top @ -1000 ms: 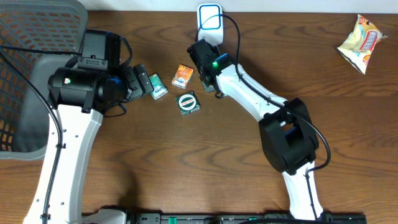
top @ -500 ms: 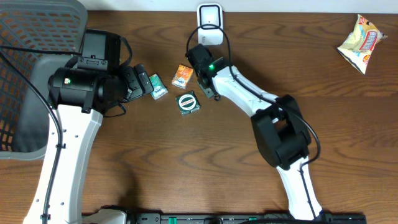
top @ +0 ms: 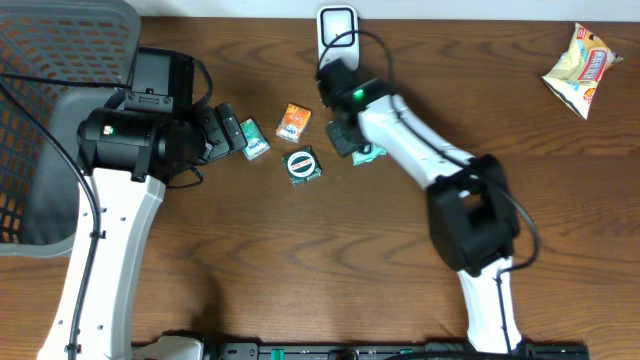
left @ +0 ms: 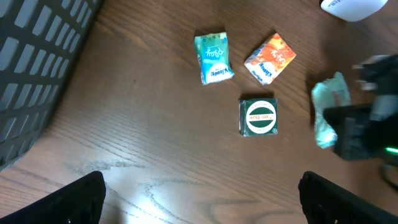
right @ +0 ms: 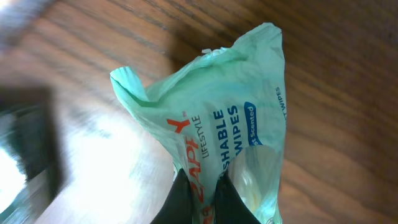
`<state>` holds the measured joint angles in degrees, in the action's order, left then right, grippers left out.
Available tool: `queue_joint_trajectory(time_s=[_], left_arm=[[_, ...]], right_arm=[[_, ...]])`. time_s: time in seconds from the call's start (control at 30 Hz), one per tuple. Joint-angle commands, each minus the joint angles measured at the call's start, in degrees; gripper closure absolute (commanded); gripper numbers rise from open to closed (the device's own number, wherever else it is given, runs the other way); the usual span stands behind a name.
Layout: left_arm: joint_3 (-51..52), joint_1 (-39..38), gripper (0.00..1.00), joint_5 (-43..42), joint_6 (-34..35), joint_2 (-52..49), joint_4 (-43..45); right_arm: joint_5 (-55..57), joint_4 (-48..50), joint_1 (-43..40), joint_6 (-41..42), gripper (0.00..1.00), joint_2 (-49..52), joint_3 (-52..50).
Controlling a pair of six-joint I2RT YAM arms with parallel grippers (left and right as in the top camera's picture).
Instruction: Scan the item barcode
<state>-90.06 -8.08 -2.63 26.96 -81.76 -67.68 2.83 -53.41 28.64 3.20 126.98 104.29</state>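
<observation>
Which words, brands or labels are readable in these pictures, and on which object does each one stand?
"LIFESTYLE": on the green wipes packet.
"SHABLE WIPES": same packet, the start of the first word is hidden in a fold.
"Scented": same packet, in a blue oval.
"ZAPPY", orange letters: same packet, partly hidden, so not certain.
Too blurred or small to read: the print on the teal packet, orange packet, dark green box, snack bag.
</observation>
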Motion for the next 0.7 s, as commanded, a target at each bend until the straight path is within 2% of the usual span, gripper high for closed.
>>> queue_joint_trajectory(time_s=[0.0,0.07,0.1,0.27,0.53,0.6,0.67], left_arm=[[-0.55,0.13,0.02,0.57,-0.33,0.26,-0.24],[-0.55,0.13,0.02,0.55,-0.33,0.26,-0.24],[-0.55,0.13,0.02,0.57,-0.33,0.26,-0.24],[-0.55,0.13,0.02,0.55,-0.33,0.26,-0.24],[-0.55,0.13,0.02,0.55,-0.33,0.26,-0.24],[-0.55,0.13,0.02,0.57,-0.33,0.26,-0.24],[-0.55,0.13,0.02,0.57,-0.33,0.26,-0.26]], right_arm=[[-27.02,-2.67,-5.25,-2.43,0.99,-4.26,1.81],[-45.27,-6.29,-9.9,-8.28,0.99,-3.56,1.29],[-50.34,-7.5,-11.41,-10.16,0.99,-3.17,0.74],[-66.4,-8.39,-16.96,-13.81,0.99,-1.64,-6.21],[-66.55,-2.91,-24.06,-12.9,0.96,-1.36,-20.02],[-62.03,-2.91,-25.7,-11.41,0.98,-1.36,-20.9],[-51.47,-2.84,-28.2,-5.9,0.87,-1.4,-20.68]])
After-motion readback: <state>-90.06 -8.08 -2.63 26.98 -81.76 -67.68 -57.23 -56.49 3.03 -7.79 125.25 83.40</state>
